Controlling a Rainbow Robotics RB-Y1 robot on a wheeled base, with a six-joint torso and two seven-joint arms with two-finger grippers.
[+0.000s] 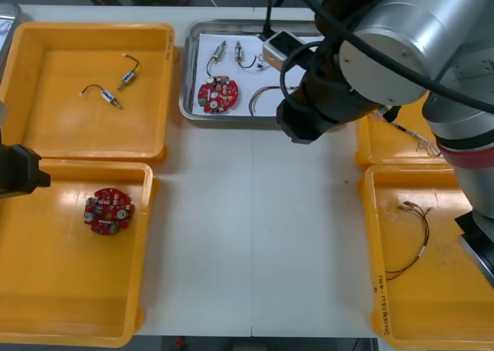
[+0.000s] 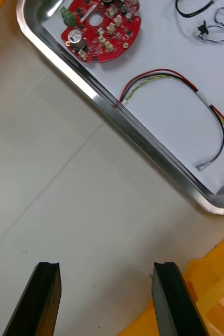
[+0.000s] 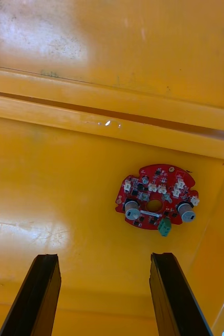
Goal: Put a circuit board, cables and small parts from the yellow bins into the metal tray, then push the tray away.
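Observation:
The metal tray (image 1: 185, 96), white inside, lies at the far middle of the table. It holds a red circuit board (image 1: 218, 93), a red and yellow cable (image 2: 164, 76), a blue and white cable (image 2: 222, 26) and small metal parts (image 1: 239, 54). My right gripper (image 2: 105, 273) hangs open over the bare table just in front of the tray's near rim (image 2: 143, 142), with nothing between its fingers. My left gripper (image 3: 104, 262) is open above the near left yellow bin (image 1: 46, 305), a second red circuit board (image 3: 156, 197) lying ahead of its fingers.
The far left bin (image 1: 46, 135) holds two small metal parts (image 1: 110, 98) with black leads. A red and black cable (image 1: 417, 239) lies in the near right bin (image 1: 370, 235). The right arm hides the tray's right end and part of the far right bin (image 1: 378, 146).

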